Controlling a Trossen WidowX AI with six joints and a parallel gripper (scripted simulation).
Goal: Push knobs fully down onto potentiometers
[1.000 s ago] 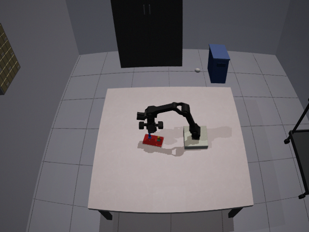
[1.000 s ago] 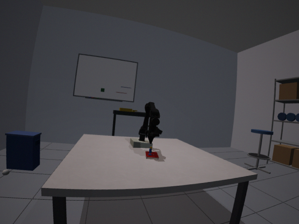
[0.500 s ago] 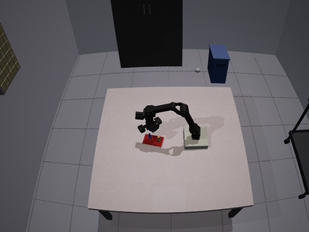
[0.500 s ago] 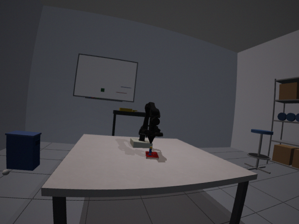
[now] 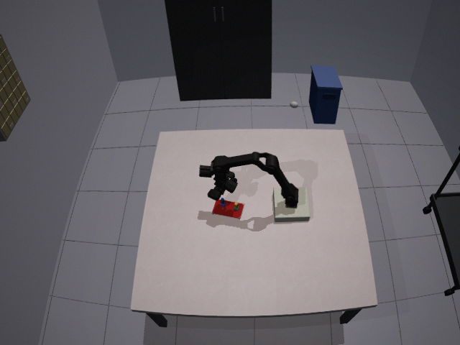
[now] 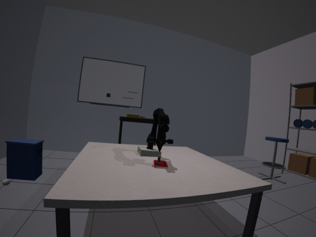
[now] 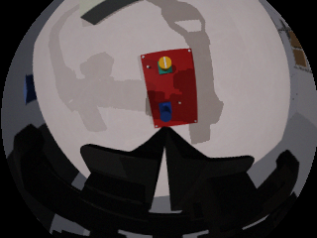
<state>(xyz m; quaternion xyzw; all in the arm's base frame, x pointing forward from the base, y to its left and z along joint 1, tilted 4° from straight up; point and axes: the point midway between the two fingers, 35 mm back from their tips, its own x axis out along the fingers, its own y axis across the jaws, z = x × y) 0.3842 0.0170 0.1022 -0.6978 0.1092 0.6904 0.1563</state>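
Note:
The red circuit board point(image 5: 227, 213) point(image 6: 163, 165) point(image 7: 186, 61) stands on short legs on the table. The yellow knob point(image 5: 236, 203) point(image 6: 159, 155) point(image 7: 164, 62) stands above the teal potentiometer point(image 5: 236, 208) point(image 7: 165, 72). The blue knob point(image 5: 222, 200) point(image 6: 158, 160) point(image 7: 165, 113) stands on a blue potentiometer at the board's other end. Whether either knob sits against its potentiometer is too small to tell. My gripper point(image 6: 159, 151) point(image 7: 165, 130) is shut and empty, its tips together. It hangs above the board; in the wrist view its tips lie just short of the blue knob.
The arm's pale base block point(image 5: 291, 218) point(image 6: 149, 153) stands on the table point(image 5: 252, 267) point(image 6: 153, 183), beyond the yellow-knob end of the board. The arm arches from it to the board. Shadows of the arm fall across the board and the table.

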